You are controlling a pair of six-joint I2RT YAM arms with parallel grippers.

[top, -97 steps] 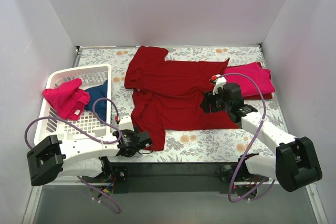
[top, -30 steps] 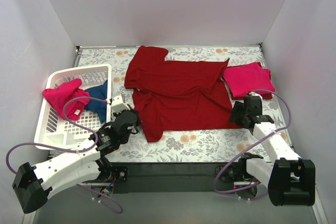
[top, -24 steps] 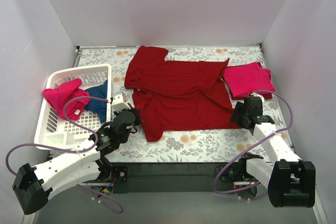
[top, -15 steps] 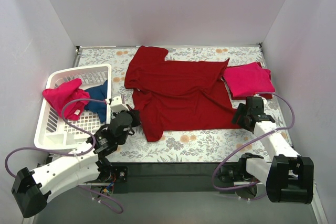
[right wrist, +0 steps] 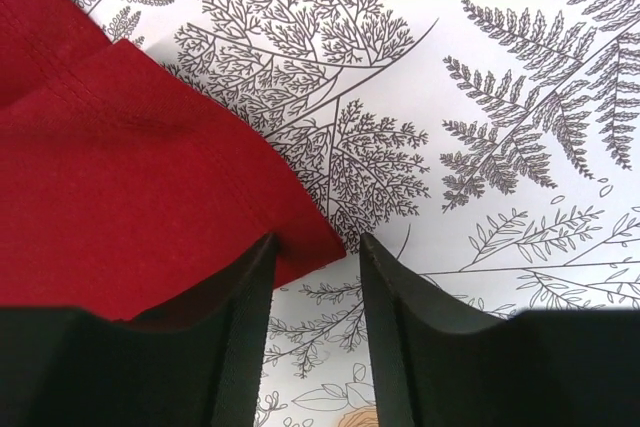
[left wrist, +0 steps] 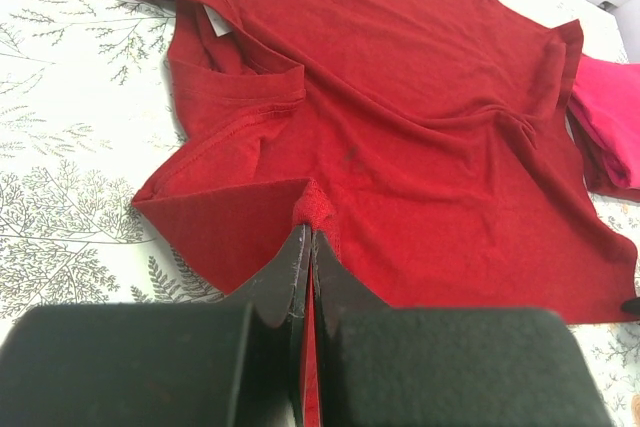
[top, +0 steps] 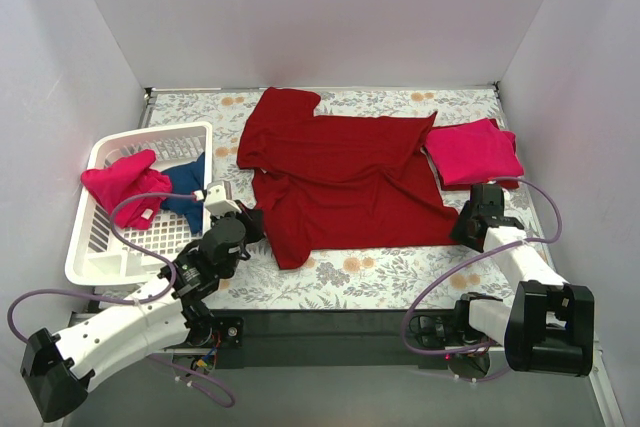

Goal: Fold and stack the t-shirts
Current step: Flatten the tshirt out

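The large dark red t-shirt [top: 340, 172] lies spread mid-tabletop [top: 400, 272], hem toward the arms. We note the left hand [left wrist: 308, 239] clenched on a pinch of cloth at the near-left hem. The right hand [right wrist: 315, 245] is released, its fingers straddling the near-right hem corner (cloth flat between them, not gripped). We judge both corners are being taken so the hem lifts evenly for a fold. A folded pink t-shirt [top: 472, 152] sits at far right, on top of a folded dark red one, the stack's base. A navy t-shirt [top: 188, 185] waits in the basket [top: 150, 133].
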